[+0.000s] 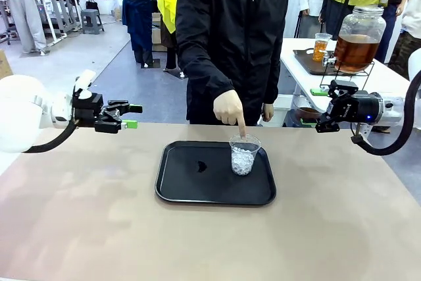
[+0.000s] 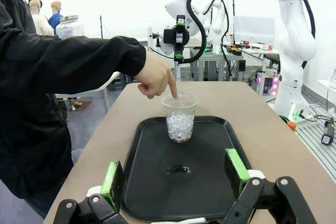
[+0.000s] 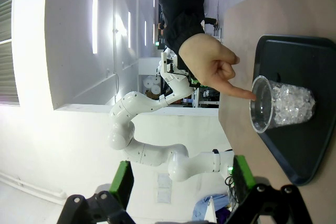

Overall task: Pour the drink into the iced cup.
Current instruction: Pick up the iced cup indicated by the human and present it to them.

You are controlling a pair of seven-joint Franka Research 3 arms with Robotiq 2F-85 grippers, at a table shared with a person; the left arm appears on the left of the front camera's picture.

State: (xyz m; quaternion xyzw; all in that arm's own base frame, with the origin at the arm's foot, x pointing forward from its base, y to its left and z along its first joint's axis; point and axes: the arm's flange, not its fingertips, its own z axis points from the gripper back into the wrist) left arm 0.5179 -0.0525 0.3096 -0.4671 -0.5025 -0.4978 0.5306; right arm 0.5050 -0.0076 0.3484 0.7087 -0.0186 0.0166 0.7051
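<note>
Front: fixed, raised, on the robot's side, facing across the table (image 1: pixel 79 228) to a person (image 1: pixel 230 31) | Left wrist: low, upright, close behind the left gripper (image 2: pixel 172 158), looking along the table | Right wrist: rolled sideways behind the right gripper (image 3: pixel 181 162), facing back the other way | Shared by all: tray (image 1: pixel 184 185), cup (image 1: pixel 243 154), pointing hand (image 1: pixel 229 107).

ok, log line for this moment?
left tool: open | right tool: open | iced cup: upright on tray | person's hand: pointing at cup | drink: in dispenser, far table
</note>
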